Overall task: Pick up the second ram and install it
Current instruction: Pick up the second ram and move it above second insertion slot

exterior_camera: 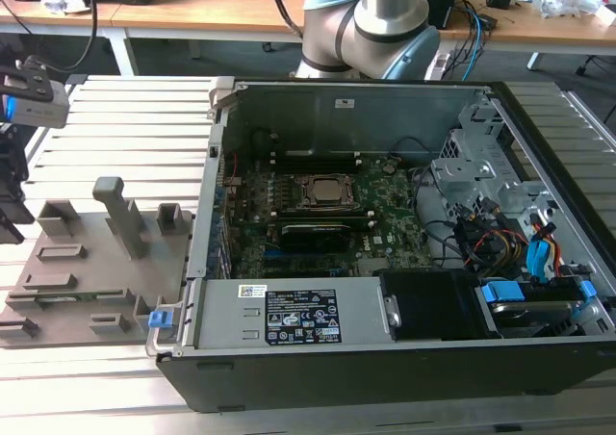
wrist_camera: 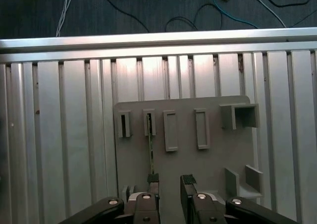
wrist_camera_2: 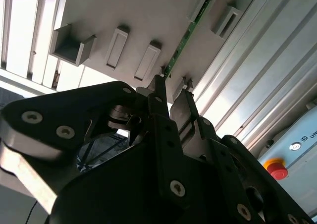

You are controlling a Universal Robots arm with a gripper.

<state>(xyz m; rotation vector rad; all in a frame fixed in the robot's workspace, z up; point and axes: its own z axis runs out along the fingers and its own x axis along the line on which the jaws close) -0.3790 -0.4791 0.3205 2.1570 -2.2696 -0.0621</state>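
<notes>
The second ram (wrist_camera: pixel 150 147) is a thin green stick standing on edge in a slot of the grey fixture plate (wrist_camera: pixel 213 159). It also shows as a green edge in the second wrist view (wrist_camera_2: pixel 186 36). My gripper (wrist_camera: pixel 170 180) hovers above the plate's near end, open, with a clear gap between its two black fingers (wrist_camera: pixel 153 178). The ram's near end lies in line with one finger, close to the gap (wrist_camera_2: pixel 172 82), and nothing is held. In the exterior view the fixture plate (exterior_camera: pixel 91 276) lies at the left, beside the open computer case (exterior_camera: pixel 385 214).
The plate carries several empty slots and raised blocks (wrist_camera: pixel 239 116) and rests on a ribbed aluminium table (wrist_camera: pixel 64 135). Inside the case are the motherboard (exterior_camera: pixel 385 209), the CPU socket (exterior_camera: pixel 322 192), cables and drive bays (exterior_camera: pixel 500 204). A red stop button (wrist_camera_2: pixel 277 169) sits off the table's edge.
</notes>
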